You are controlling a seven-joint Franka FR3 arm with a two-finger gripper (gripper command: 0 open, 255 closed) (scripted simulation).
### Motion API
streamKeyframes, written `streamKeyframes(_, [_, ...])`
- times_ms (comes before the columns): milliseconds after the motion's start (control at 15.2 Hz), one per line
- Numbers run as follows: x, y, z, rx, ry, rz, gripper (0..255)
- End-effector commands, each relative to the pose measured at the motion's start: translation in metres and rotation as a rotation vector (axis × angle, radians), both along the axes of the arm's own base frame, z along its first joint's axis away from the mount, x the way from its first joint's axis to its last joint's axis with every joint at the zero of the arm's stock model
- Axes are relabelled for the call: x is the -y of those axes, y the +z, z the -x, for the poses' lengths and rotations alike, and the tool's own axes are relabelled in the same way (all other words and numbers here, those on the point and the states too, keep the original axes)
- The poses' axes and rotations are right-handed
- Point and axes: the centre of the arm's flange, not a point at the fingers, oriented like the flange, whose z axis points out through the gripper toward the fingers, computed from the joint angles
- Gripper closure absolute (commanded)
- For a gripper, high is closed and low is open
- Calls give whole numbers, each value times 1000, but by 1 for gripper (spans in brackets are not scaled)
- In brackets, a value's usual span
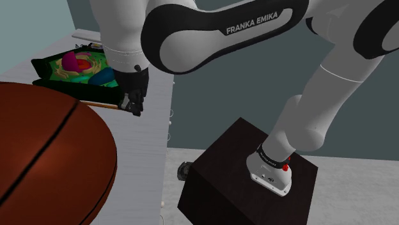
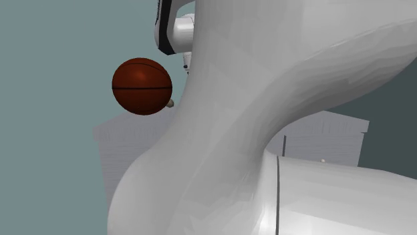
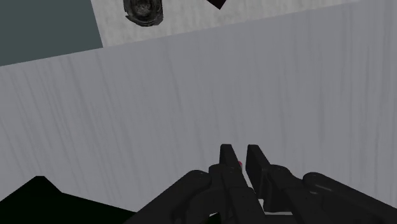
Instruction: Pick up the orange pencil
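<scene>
Black two-finger pincer [image 1: 132, 110] hangs from the white Franka arm [image 1: 211, 32], tips down at the pale grey tabletop [image 1: 144, 147]. In the wrist view the pincer [image 3: 240, 149] has its fingers [image 3: 227, 159] drawn close with only a thin slot between them. A small pink-red bit, the end of the thin orange pencil [image 3: 240, 165], sits in that slot, so I read the pincer as clamped on the pencil's end. In the shoulder view the orange pencil [image 1: 99, 103] runs away from the fingertips along the tabletop, low and flat. It lies against the near edge of an open, black-sided box with green, red, pink and blue things inside, just beyond the pincer. A large brown-orange basketball with black seams [image 1: 45, 153] is on the same side as the pencil but nearer the camera, apart from the pincer. The same ball [image 2: 142, 85] shows past the arm [image 2: 267, 100] in the second exterior view. A dark box-shaped stand [image 1: 236, 185] is well behind the pincer, off the table's edge. A small dark round object [image 1: 185, 170] lies on the floor between the table and the stand. It is also seen past the tabletop [image 3: 191, 95] in the wrist view [image 3: 144, 11].
</scene>
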Motion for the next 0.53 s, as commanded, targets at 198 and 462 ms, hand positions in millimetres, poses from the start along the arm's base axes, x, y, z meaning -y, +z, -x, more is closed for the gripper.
streamKeyframes(198, [0, 25, -1, -1, -2, 2, 255])
streamKeyframes(462, [0, 46, -1, -1, -2, 2, 255])
